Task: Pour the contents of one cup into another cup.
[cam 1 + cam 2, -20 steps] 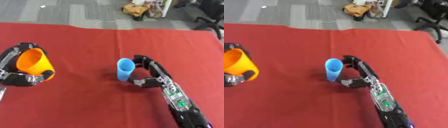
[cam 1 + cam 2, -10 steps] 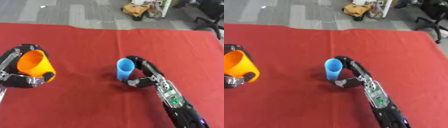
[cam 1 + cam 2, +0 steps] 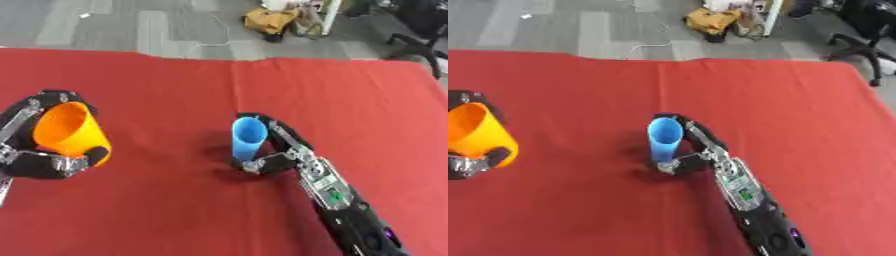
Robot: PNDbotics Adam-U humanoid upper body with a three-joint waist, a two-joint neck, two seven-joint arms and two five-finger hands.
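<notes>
Red cloth (image 3: 175,85) covering the table, plain, lightly creased, filling most of both views; grey carpet-tile floor (image 3: 131,30) beyond the far edge, in darker and lighter strips; pale cable (image 3: 210,42) trailing across the floor; yellow-brown bag (image 3: 267,20) beside a white furniture leg (image 3: 331,17); black office chair base (image 3: 864,45) at upper right; lighting even, soft shadows.

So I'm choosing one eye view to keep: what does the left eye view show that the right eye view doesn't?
Only the left eye view shows the whole left robot hand curled round the orange cup. Only the right eye view shows more red tablecloth to the right of the right robot hand. Both show that robot hand wrapped round the upright blue cup.
</notes>
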